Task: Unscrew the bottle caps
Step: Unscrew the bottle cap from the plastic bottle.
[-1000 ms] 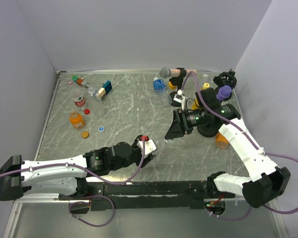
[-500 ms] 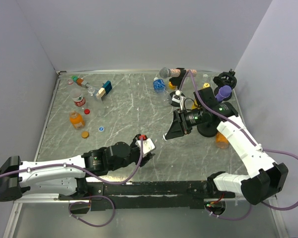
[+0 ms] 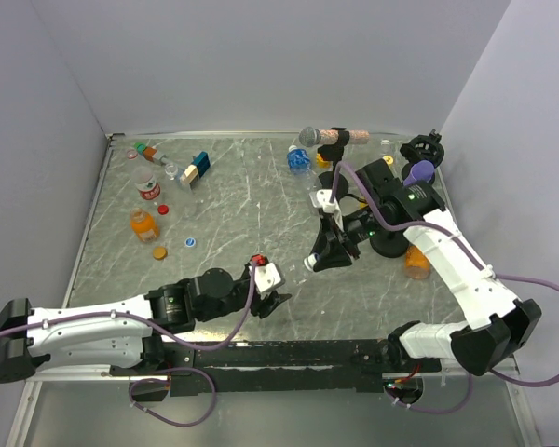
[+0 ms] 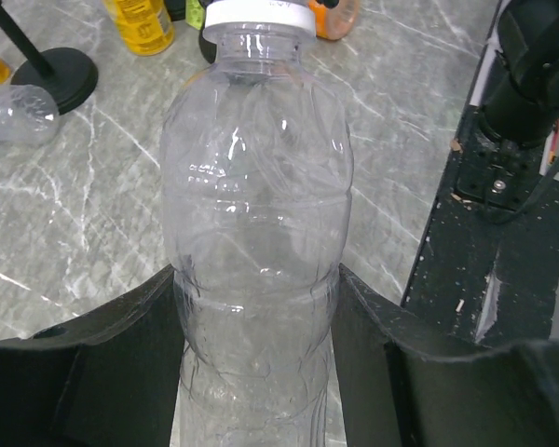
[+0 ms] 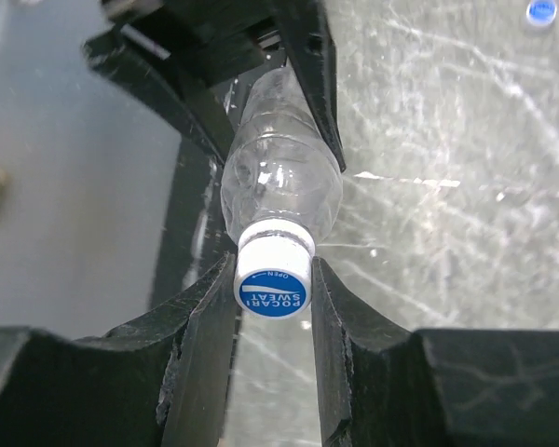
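Marble table (image 5: 466, 140), clear bottle (image 5: 281, 158), cap (image 5: 274, 289) reading POCARI SWEAT

**One bottle (image 4: 256, 233) over the near middle**

The bottle lies above the table's (image 3: 242, 196) near middle, body in the left gripper (image 3: 272, 296), cap (image 5: 274, 291) in the right gripper (image 3: 315, 261); loose caps (image 3: 163, 209) lie far left; microphones (image 3: 309, 137) stand behind, to the right.

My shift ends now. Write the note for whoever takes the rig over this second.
Left hand: shut on the clear bottle, around its body.
Right hand: shut on its blue-topped cap, which sits on the neck.
Done: a red cap, an orange cap and a blue cap lie loose on the table, left side.
Left: twist this cap off. Then check the orange bottle beside the right arm; its cap cannot be seen.
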Controlling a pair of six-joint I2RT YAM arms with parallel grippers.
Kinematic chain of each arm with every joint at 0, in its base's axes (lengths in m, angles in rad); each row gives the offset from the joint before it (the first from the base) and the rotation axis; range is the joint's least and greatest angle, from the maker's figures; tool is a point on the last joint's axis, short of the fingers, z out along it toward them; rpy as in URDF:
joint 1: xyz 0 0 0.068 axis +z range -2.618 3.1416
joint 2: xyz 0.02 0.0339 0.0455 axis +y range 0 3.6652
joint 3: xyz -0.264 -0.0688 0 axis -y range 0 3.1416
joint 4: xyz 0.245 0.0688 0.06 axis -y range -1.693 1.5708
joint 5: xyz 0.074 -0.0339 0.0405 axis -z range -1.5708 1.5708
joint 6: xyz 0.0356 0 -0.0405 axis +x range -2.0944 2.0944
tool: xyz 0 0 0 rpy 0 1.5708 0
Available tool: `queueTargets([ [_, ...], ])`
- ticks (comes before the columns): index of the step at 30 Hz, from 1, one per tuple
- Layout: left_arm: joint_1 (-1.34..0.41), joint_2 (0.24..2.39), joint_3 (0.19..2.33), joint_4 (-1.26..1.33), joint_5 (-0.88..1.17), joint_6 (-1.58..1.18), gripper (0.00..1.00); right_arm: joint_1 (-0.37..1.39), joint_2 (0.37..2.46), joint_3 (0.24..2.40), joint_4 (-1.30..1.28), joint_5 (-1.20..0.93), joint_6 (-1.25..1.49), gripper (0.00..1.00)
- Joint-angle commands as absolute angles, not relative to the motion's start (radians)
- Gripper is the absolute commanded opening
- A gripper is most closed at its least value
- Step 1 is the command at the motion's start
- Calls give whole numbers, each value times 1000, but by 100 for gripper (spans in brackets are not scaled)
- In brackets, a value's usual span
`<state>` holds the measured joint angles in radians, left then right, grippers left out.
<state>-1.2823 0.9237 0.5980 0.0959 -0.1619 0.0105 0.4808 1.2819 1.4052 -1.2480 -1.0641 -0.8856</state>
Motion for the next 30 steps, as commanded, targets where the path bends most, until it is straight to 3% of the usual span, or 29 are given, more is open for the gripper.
queueTargets([
  [1, -1278, 884, 588, 101, -121, 8, 1, 495, 1262, 1417, -1249, -1121, -1117, 20],
  [5, -1276, 861, 561, 113, -126, 8, 1, 495, 1281, 1431, -1226, -1097, -1021, 27],
  [12, -1273, 862, 554, 124, -126, 8, 1, 494, 1265, 1453, -1124, -1081, -732, 72],
  [14, -1273, 862, 555, 118, -129, 6, 1, 494, 1273, 1491, -1137, -1074, -649, 78],
  [18, -1273, 848, 557, 109, -149, 8, 1, 476, 1276, 1517, -1143, -1052, -455, 82],
  [22, -1273, 853, 571, 97, -201, -29, 1, 430, 1212, 1401, -1013, -872, -76, 94],
  [30, -1273, 916, 618, 110, -242, -12, 1, 429, 1207, 1335, -1057, -871, 84, 90],
])
